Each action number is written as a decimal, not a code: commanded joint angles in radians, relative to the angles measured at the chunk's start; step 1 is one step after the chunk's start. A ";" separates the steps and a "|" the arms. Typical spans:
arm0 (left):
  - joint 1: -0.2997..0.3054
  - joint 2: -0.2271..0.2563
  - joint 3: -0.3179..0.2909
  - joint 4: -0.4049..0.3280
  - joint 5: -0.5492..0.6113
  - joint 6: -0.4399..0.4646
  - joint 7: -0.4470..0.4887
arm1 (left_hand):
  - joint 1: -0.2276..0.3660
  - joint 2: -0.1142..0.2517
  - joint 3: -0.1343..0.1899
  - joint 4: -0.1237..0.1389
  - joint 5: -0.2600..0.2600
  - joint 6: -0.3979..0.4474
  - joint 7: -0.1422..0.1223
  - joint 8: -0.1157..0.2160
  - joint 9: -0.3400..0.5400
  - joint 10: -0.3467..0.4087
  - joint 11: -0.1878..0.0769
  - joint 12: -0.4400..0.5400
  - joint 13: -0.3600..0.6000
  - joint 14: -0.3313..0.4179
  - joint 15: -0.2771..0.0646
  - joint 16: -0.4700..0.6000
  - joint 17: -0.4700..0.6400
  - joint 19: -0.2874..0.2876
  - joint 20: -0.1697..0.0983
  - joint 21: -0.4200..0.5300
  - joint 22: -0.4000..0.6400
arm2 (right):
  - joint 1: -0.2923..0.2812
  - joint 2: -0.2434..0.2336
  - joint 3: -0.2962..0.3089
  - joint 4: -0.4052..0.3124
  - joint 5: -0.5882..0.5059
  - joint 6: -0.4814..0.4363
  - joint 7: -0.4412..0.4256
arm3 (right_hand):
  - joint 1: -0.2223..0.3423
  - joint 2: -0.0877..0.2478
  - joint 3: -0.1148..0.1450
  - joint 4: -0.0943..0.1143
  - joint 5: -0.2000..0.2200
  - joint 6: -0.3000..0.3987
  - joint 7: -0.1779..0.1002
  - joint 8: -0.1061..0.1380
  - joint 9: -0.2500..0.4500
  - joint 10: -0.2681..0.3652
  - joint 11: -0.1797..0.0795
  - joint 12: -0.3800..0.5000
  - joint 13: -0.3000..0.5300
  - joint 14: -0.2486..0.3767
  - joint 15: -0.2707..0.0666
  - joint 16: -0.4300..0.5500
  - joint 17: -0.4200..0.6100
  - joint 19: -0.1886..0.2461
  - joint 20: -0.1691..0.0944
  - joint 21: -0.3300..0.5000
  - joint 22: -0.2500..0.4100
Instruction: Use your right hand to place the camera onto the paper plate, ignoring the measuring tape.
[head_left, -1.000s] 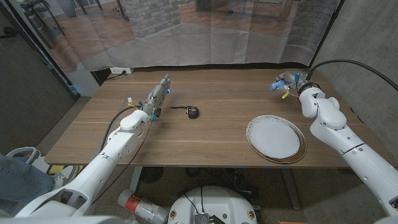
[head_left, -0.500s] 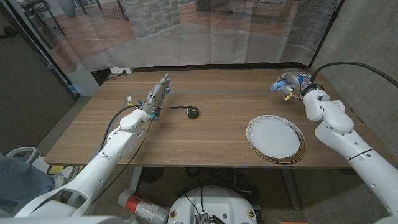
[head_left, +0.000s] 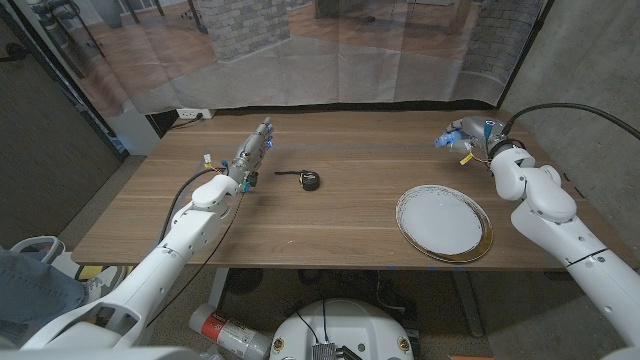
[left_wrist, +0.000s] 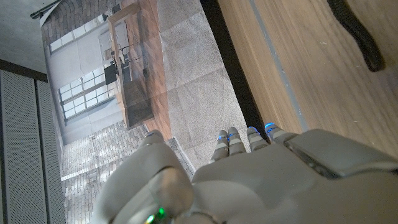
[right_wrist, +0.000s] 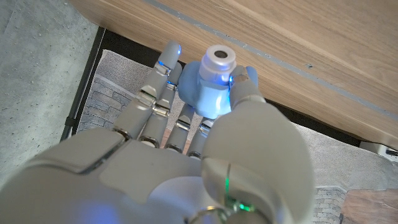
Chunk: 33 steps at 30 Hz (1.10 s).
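Gripping the blue camera (right_wrist: 213, 84) between thumb and fingers, right robot hand (head_left: 470, 134) raised beyond the paper plate (head_left: 444, 223).

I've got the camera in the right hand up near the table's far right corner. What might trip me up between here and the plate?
1. The grip looks slim: the right hand pinches the light blue camera near the fingertips, so a quick swing might shake it loose.
2. It is held close to the table's far edge; a slip there could send it off the table.
3. The paper plate is light and may slide if the camera lands on its rim.
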 joint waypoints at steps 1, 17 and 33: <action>0.005 0.010 -0.001 -0.012 0.003 0.005 0.003 | 0.004 0.007 -0.004 0.000 0.000 0.005 0.006 0.000 0.004 0.000 0.000 0.004 0.004 -0.005 -0.001 0.003 0.005 0.001 -0.002 -0.003 0.006 | -0.033 -0.001 0.023 -0.019 -0.002 0.021 -0.001 | 0.071 0.078 0.005 0.005 0.003 0.034 -0.004 0.018 0.055 0.014 0.000 0.007 0.004 0.031 -0.148 -0.003 0.006 -0.002 -0.054 0.011 0.004; 0.006 0.013 -0.002 -0.015 0.000 0.006 0.003 | 0.005 0.009 -0.006 -0.001 -0.001 0.005 0.003 -0.001 0.004 0.002 0.001 0.004 0.004 -0.005 -0.004 0.003 0.005 0.000 -0.002 -0.004 0.006 | -0.084 0.008 0.059 -0.058 -0.007 0.034 -0.009 | 0.070 0.079 0.003 0.009 0.004 0.032 -0.004 0.022 0.064 0.023 -0.001 0.008 0.010 0.039 -0.148 -0.005 0.014 -0.006 -0.057 0.026 0.008; 0.013 0.012 -0.002 -0.018 -0.001 -0.003 0.001 | 0.007 0.011 -0.008 -0.001 -0.002 0.006 0.004 0.000 0.004 0.001 0.000 0.003 0.004 -0.005 -0.005 0.003 0.005 -0.001 -0.003 -0.004 0.006 | -0.157 0.015 0.108 -0.110 -0.014 0.053 -0.012 | 0.069 0.078 0.001 0.010 0.005 0.037 -0.004 0.026 0.066 0.030 -0.003 0.006 0.015 0.045 -0.149 -0.008 0.018 -0.010 -0.056 0.040 0.011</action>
